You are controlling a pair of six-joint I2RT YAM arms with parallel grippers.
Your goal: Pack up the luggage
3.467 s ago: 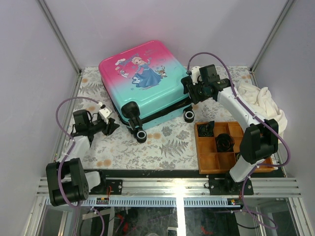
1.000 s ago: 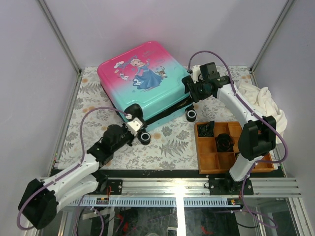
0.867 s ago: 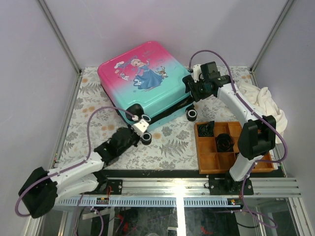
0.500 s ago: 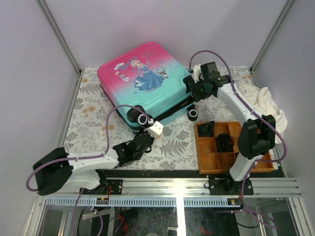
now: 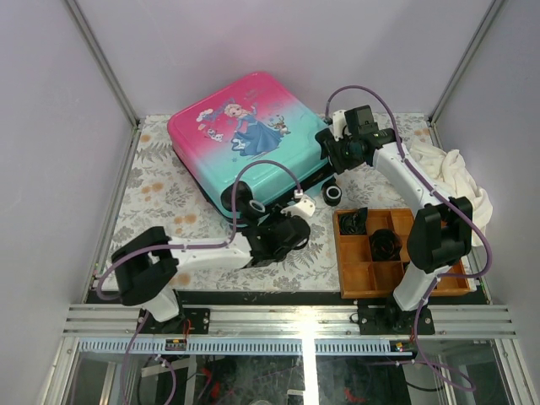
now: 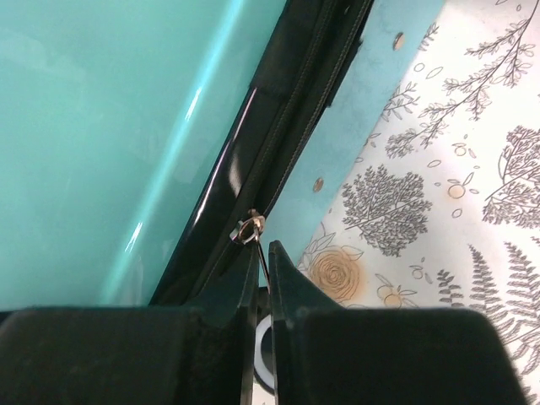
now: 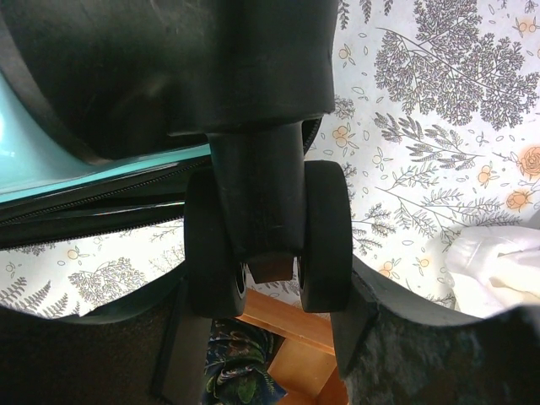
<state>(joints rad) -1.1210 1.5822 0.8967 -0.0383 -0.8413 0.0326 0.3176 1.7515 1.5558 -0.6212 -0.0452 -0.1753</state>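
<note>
The luggage (image 5: 245, 126), pink-to-teal with a princess print, lies closed and flat at the table's back middle. My left gripper (image 5: 292, 204) reaches across to its near teal side. In the left wrist view this gripper (image 6: 262, 250) is shut on the thin metal zipper pull (image 6: 252, 229) on the black zip seam. My right gripper (image 5: 332, 164) is at the luggage's right corner. In the right wrist view it (image 7: 266, 308) is closed on the black double wheel (image 7: 325, 236), one finger on each side.
A brown wooden compartment tray (image 5: 359, 274) with dark items stands at the front right and shows below the wheel in the right wrist view (image 7: 295, 337). A white cloth (image 5: 451, 173) lies at the right edge. Two more wheels (image 5: 250, 205) stick out of the luggage's near side.
My left arm swept from the front left to the right along the luggage's near side, holding the zipper pull. The luggage turned slightly. The right arm stayed at the wheel.
</note>
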